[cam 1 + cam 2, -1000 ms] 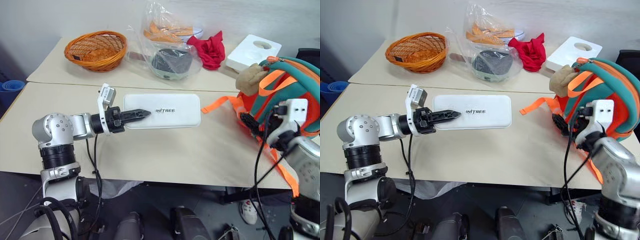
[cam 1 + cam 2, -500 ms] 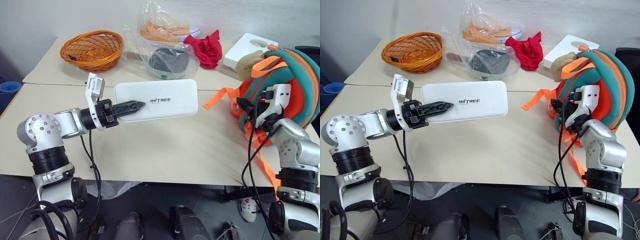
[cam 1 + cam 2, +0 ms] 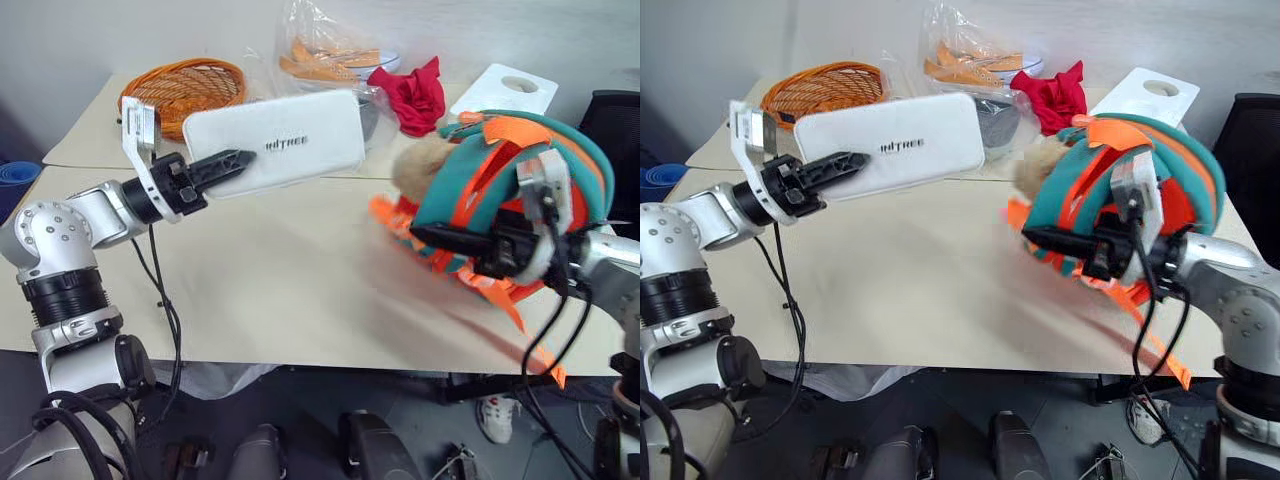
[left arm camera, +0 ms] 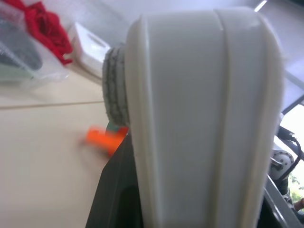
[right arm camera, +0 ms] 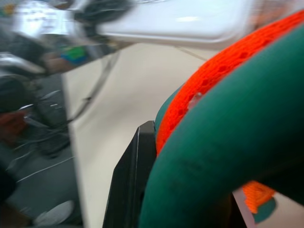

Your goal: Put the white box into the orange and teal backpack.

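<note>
The white box (image 3: 285,140), flat with dark lettering, hangs tilted above the table's left half. My left gripper (image 3: 228,161) is shut on its near short end, and the box's edge rises close up in the left wrist view (image 4: 199,118). The orange and teal backpack (image 3: 505,165) is tipped and lifted at the right, its tan plush toy (image 3: 413,166) facing the middle. My right gripper (image 3: 418,236) points left under the backpack's teal rim (image 5: 237,142), shut on it. The box is to the left of the backpack and apart from it.
At the back stand an orange wicker basket (image 3: 185,82), a clear plastic bag of items (image 3: 325,55), a red cloth (image 3: 415,92) and a white foam block (image 3: 505,90). A black chair (image 3: 612,120) is at the far right. Orange straps (image 3: 515,300) trail over the table's front edge.
My left gripper lifted the white box off the table, up and to the left. My right gripper closed on the backpack and swung it left toward the middle, tipping it.
</note>
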